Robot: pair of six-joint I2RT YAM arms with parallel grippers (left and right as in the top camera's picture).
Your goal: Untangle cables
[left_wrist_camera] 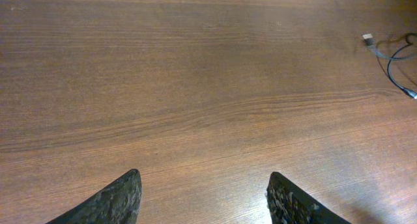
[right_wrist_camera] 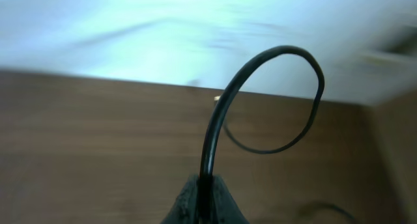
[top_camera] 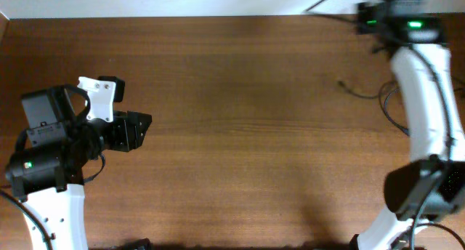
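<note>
My right gripper (right_wrist_camera: 205, 188) is shut on a thin black cable (right_wrist_camera: 221, 113) that rises from the jaws and curls in a loop above the table. In the overhead view this gripper (top_camera: 369, 21) is at the far right edge of the table. More thin black cable (top_camera: 354, 89) lies on the table beside the right arm, and it also shows in the left wrist view (left_wrist_camera: 393, 53) with a silver-tipped plug. My left gripper (left_wrist_camera: 203, 182) is open and empty above bare wood, far left of the cables; in the overhead view it (top_camera: 142, 126) points right.
The brown wooden table (top_camera: 240, 119) fills the view. Its far edge meets a white surface at the top. The white right arm (top_camera: 425, 97) stretches along the right side, over part of the cables.
</note>
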